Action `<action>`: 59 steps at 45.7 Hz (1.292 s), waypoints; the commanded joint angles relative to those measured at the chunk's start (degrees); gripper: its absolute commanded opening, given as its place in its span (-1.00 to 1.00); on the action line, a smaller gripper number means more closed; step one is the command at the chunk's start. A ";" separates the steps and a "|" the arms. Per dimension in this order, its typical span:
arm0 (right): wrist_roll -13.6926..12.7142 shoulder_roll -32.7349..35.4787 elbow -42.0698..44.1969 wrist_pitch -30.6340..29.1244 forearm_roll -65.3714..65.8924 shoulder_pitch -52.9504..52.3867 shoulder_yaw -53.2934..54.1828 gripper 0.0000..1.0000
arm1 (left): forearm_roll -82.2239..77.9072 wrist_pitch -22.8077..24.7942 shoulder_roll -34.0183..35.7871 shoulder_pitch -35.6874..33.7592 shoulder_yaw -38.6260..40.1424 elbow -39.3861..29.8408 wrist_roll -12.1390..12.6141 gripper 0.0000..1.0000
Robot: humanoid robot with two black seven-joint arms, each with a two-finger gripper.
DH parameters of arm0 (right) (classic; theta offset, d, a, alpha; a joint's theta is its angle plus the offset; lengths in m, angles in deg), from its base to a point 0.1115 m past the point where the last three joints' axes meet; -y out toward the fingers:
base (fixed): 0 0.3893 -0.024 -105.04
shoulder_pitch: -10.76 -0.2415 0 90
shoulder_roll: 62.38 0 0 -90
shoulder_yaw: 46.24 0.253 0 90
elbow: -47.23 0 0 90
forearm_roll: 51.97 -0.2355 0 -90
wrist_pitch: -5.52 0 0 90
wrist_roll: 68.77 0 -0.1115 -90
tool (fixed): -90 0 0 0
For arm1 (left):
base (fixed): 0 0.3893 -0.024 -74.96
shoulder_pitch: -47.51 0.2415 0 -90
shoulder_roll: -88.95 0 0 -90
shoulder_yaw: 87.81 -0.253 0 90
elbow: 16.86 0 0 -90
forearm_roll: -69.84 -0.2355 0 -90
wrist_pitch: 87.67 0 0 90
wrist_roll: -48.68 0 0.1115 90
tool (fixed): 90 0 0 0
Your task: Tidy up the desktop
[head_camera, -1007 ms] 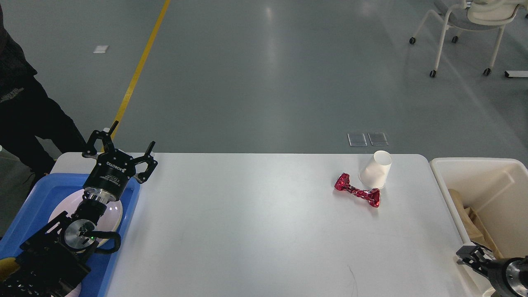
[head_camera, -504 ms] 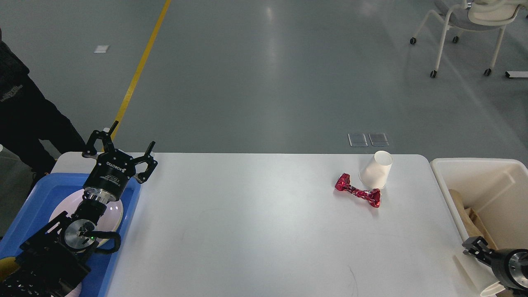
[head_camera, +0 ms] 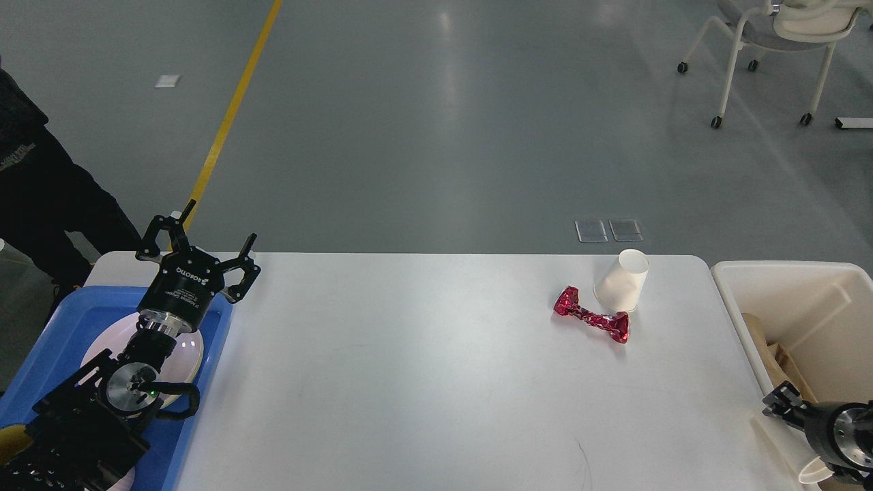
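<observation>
The desktop is a wide white tabletop with rounded corners. A white paper cup stands upside down on it at the far right. A crumpled red foil wrapper lies just in front of the cup and touches it. My left gripper is open and empty, held above the far end of a blue tray. My right gripper is small and dark at the bottom right, by the desktop's right edge, and its fingers cannot be told apart.
A white plate lies in the blue tray under my left arm. A cream bin with brown paper inside stands off the right edge. A person in black stands at the far left. A wheeled chair stands far back.
My right gripper has shifted a little to the right and away, near the bin's wall. The left arm, cup and wrapper have not moved. The person at left shifted slightly.
</observation>
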 commanded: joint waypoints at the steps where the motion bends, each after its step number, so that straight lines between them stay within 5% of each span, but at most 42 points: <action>1: 0.13 1.82 -0.81 -0.60 0.09 -1.14 0.00 -1.00 | 0.00 0.00 0.00 0.00 0.05 0.00 0.00 1.00; 24: -1.02 12.02 -5.47 -13.70 0.27 -17.05 -1.23 -1.00 | 0.00 0.00 0.00 0.00 0.05 0.00 0.00 1.00; 59: -0.84 9.91 -4.24 -13.08 3.34 -16.70 -2.28 -1.00 | 0.00 0.00 0.00 0.00 0.05 0.00 0.00 1.00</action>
